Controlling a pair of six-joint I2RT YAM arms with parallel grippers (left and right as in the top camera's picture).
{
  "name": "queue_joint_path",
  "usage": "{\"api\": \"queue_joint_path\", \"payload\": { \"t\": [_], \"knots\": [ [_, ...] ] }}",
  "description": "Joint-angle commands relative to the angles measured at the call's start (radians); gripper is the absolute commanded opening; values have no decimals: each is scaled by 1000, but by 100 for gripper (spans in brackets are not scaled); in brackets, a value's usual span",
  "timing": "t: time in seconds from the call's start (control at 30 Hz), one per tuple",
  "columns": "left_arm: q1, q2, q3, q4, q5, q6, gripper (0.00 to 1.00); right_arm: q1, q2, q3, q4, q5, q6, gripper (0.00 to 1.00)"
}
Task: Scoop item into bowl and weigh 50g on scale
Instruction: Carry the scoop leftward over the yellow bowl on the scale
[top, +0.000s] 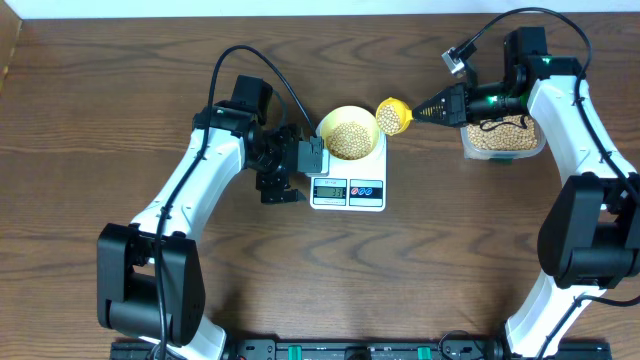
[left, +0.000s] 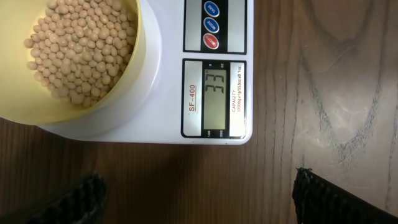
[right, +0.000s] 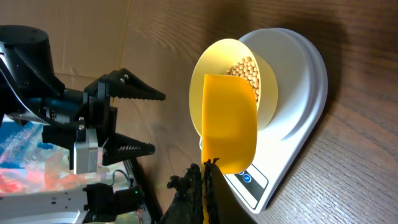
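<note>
Overhead, the bowl (top: 331, 124) of beans (top: 350, 140) sits on the scale (top: 372, 158) (display reads 33). Right fingers (top: 432, 107) pinch the scoop (top: 393, 116) by its handle, just beside the bowl's rim; left fingers (right: 138, 92) gape wide, empty, beside the scale on the worktop (top: 120, 130).

The left arm (top: 190, 190) and the right arm (top: 585, 120) have white rounded links and black joints. A thin black cable (top: 285, 90) loops above each one. The left gripper (right: 159, 122) has black pointed fingers (right: 134, 93) with toothed inner edges. A small green light (top: 546, 62) glows on the right arm.
</note>
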Motion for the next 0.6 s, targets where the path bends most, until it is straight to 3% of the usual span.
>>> {"api": "queue_joint_path", "payload": {
  "t": [0.0, 0.57],
  "knots": [
    [-2, 5, -8, -5, 16, 7, 98, 15, 9, -5, 3, -35, 3, 1],
    [-2, 5, -8, -5, 16, 7, 97, 89, 9, -5, 31, -35, 3, 1]
  ]
}}
